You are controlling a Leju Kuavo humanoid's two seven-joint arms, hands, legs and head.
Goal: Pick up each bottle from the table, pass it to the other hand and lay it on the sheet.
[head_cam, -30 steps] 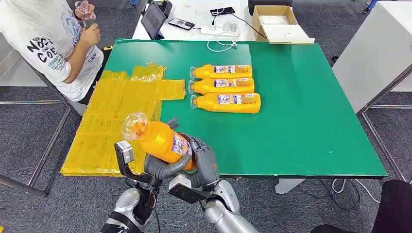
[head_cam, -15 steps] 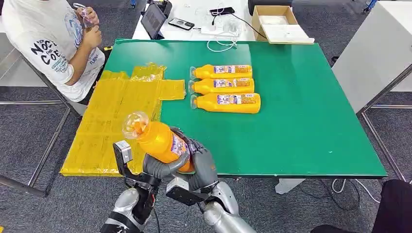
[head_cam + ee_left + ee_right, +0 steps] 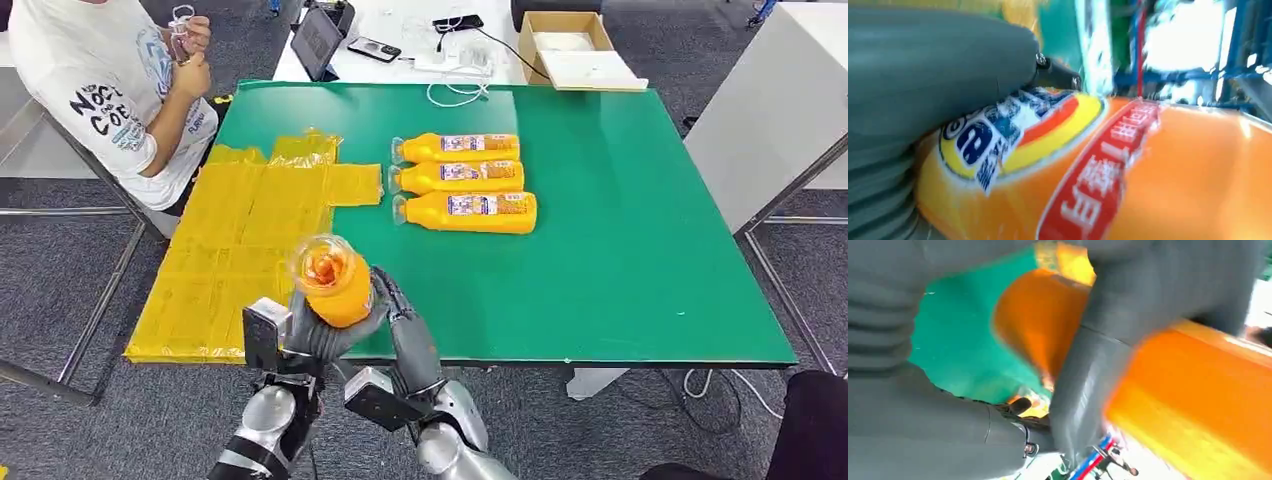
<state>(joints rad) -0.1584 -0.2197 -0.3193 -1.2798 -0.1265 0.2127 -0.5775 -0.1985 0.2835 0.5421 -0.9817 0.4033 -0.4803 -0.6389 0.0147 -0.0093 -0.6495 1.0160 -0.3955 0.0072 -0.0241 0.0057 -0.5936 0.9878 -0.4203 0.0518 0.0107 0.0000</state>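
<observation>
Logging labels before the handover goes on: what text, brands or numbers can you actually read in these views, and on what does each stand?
"NOC" over "COE", partly cut off: person's white shirt.
Red band with white characters, too blurred to read: held bottle, gripped by the left hand.
Blue lettering on its white and yellow label, blurred.
Labels on the three bottles lying on the green table: too small.

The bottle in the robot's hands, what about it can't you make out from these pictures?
- Held bottle, head view: it points its cap at the camera, so its body and label are foreshortened, and the left hand covers its lower part.
- Which hand bears it: the right hand lies against its side; real grip unclear.
- Left wrist view: label blurred, text unreadable.
- Right wrist view: motion blur; a grey finger crosses the bottle.
</observation>
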